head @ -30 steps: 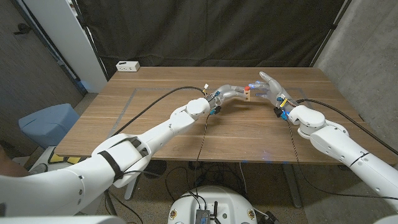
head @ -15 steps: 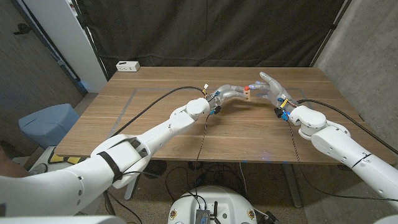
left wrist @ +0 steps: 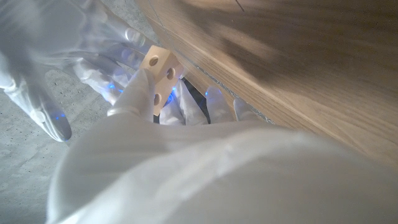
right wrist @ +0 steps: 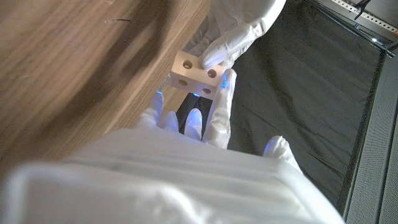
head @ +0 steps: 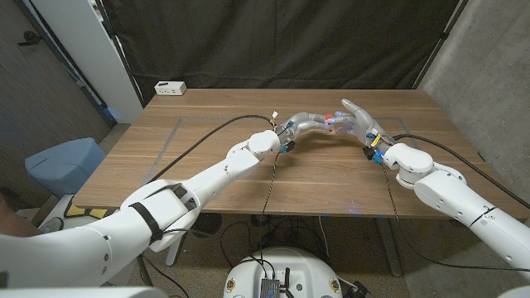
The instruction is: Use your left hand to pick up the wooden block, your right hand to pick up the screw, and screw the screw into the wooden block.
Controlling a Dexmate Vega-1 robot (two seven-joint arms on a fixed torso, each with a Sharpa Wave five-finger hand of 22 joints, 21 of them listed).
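L hand (head: 308,124) pinches wooden block (right wrist: 196,75), holes facing R hand (head: 358,118), which touches it; red screw visible at block (R grip: can't tell).

Block (head: 330,122) up off desk (head: 207,170), far-centre, betw. both hands: left hand (head: 308,124) just left of it, right hand (head: 358,117) just right, touching. Power strip (head: 170,88) on far-left desk corner, well apart.
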